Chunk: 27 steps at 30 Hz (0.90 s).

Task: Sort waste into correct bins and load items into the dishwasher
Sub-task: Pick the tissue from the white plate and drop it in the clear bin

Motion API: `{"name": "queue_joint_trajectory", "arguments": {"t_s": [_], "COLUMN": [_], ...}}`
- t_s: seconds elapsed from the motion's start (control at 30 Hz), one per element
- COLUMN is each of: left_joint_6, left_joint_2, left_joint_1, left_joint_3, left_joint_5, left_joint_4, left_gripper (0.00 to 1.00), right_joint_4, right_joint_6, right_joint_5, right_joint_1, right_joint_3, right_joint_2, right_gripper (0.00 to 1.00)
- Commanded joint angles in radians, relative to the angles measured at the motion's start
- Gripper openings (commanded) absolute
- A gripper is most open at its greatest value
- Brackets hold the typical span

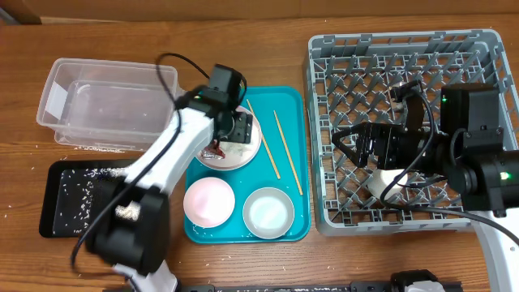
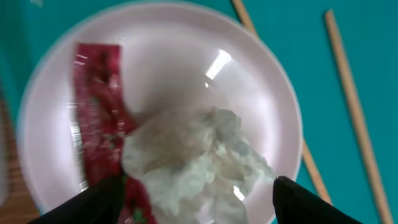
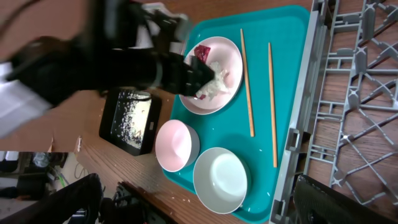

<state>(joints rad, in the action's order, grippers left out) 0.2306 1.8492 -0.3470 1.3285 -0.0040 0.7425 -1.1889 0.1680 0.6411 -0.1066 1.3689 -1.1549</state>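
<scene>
A pink plate sits on the teal tray. It holds a red wrapper and a crumpled white tissue. My left gripper is open just above the plate, one finger on each side of the tissue. Two wooden chopsticks lie on the tray right of the plate. A pink bowl and a pale bowl stand at the tray's front. My right gripper is open and empty over the grey dish rack. The right wrist view shows the plate and the bowls.
A clear plastic bin stands at the back left. A black tray scattered with rice grains lies in front of it. A white item lies in the rack under the right arm. Rice grains dot the wooden table.
</scene>
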Motion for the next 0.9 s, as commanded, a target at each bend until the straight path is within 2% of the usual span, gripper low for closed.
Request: {"name": "queue_joint_trajectory", "arguments": {"t_s": [0.0, 0.1, 0.17, 0.2, 0.43, 0.53, 0.67, 0.8, 0.83, 0.87], "left_joint_6": [-0.048, -0.04, -0.039, -0.039, -0.017, 0.003, 0.041, 0.055, 0.055, 0.053], "left_joint_2": [0.082, 0.114, 0.112, 0.104, 0.021, -0.028, -0.064, -0.027, -0.009, 0.014], "left_joint_1": [-0.003, -0.003, -0.003, -0.003, 0.042, 0.114, 0.234, 0.351, 0.375, 0.395], "left_joint_3": [0.0, 0.0, 0.005, 0.025, 0.278, 0.385, 0.408, 0.407, 0.407, 0.407], "left_joint_5": [0.07, 0.099, 0.107, 0.107, 0.093, 0.018, -0.088, -0.088, -0.087, -0.082], "left_joint_4": [-0.024, -0.038, -0.038, -0.013, 0.27, 0.371, 0.389, 0.377, 0.37, 0.36], "left_gripper": [0.7, 0.43, 0.2, 0.04, 0.04, 0.04, 0.04, 0.04, 0.16, 0.45], "right_joint_4": [0.006, 0.006, 0.005, 0.005, 0.005, 0.002, -0.008, -0.011, -0.011, -0.011], "right_joint_6": [-0.005, -0.004, -0.004, -0.004, -0.002, 0.0, 0.0, 0.0, 0.0, 0.0], "right_joint_5": [0.008, 0.008, 0.009, 0.009, 0.009, 0.009, 0.009, 0.009, 0.01, 0.013], "right_joint_1": [-0.005, -0.005, -0.005, -0.005, -0.005, -0.005, -0.005, -0.005, -0.005, -0.005], "right_joint_3": [0.019, 0.019, 0.019, 0.019, 0.019, 0.019, 0.019, 0.019, 0.019, 0.019], "right_joint_2": [0.005, 0.005, 0.005, 0.005, 0.005, 0.005, 0.005, 0.005, 0.005, 0.005], "right_gripper": [1.0, 1.0, 1.0, 1.0, 1.0, 1.0, 1.0, 1.0, 1.0, 1.0]}}
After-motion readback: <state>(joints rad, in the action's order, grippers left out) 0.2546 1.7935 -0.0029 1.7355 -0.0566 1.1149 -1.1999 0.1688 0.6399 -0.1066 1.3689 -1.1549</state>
